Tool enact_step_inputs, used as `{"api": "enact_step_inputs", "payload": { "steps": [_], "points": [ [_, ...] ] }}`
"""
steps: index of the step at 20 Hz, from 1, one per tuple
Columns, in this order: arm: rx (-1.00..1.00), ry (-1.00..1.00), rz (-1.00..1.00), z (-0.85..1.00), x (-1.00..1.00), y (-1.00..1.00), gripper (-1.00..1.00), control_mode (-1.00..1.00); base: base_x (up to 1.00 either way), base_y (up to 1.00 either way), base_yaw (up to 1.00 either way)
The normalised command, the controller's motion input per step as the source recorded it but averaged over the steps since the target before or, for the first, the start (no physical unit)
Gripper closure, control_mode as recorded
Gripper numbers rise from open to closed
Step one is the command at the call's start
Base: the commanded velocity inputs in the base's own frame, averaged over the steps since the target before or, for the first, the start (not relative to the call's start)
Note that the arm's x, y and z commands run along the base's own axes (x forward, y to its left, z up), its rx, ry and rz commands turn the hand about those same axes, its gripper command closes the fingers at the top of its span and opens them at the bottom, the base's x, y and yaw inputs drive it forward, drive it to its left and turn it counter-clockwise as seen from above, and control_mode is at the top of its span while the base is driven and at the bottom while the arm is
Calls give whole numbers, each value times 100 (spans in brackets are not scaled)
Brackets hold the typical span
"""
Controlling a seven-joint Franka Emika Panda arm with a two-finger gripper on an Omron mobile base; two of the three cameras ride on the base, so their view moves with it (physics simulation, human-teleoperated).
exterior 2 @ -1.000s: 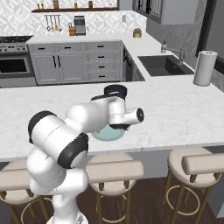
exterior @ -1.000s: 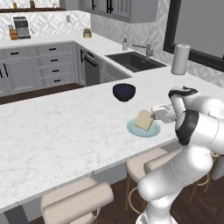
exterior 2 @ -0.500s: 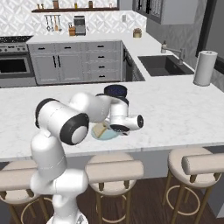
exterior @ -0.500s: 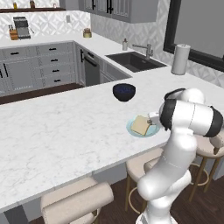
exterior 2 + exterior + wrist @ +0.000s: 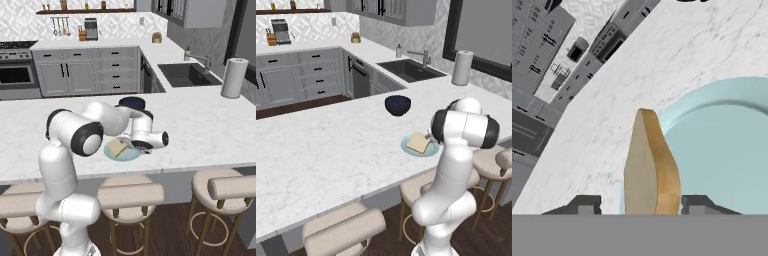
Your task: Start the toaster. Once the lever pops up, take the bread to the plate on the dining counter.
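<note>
In the hand view we see the gripper [image 5: 639, 205] with its two dark finger tips [image 5: 587, 204] standing apart, one on each side of the bread [image 5: 649, 172]. A small gap shows between each tip and the slice, so the jaws are open and not pressing on it. The bread is a thin golden-tan slice seen edge-on in that view, and it rests on the pale teal plate [image 5: 727, 150], leaning over the plate's rim.

From the left base view, the bread [image 5: 418, 142] lies on the plate [image 5: 408, 148], with the white arm bent over it from the right. From the right base view, the bread [image 5: 118, 147] is on the left part of the plate [image 5: 131, 155], and the gripper [image 5: 131, 145] is just at its right edge, low over the plate.

The plate sits on the dining counter [image 5: 321, 150], a broad white marble slab with faint grey veins, close to its near edge. A dark blue bowl [image 5: 398, 105] stands on the same counter a little farther back, apart from the plate. Padded stools [image 5: 131, 194] are tucked under the near overhang.

We see a sink [image 5: 408, 70] set in the right-hand side counter, and a white paper towel roll [image 5: 462, 67] stands upright to its right.
</note>
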Motion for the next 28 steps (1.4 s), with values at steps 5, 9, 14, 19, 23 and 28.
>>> {"api": "enact_step_inputs", "payload": {
  "steps": [5,9,14,19,23,28],
  "points": [
    [0,3,-10,0,0,-31,-100,-100,0,0,0],
    [0,21,-22,0,14,-1,-100,-100,0,0,0],
    [-11,61,-28,0,19,0,-100,-100,0,0,0],
    [-25,75,-19,10,11,0,-100,-100,0,0,0],
    [-30,16,-9,77,-10,1,-100,-100,0,0,0],
    [-35,-2,-7,70,-34,22,-100,-100,0,0,0]
  ]
}}
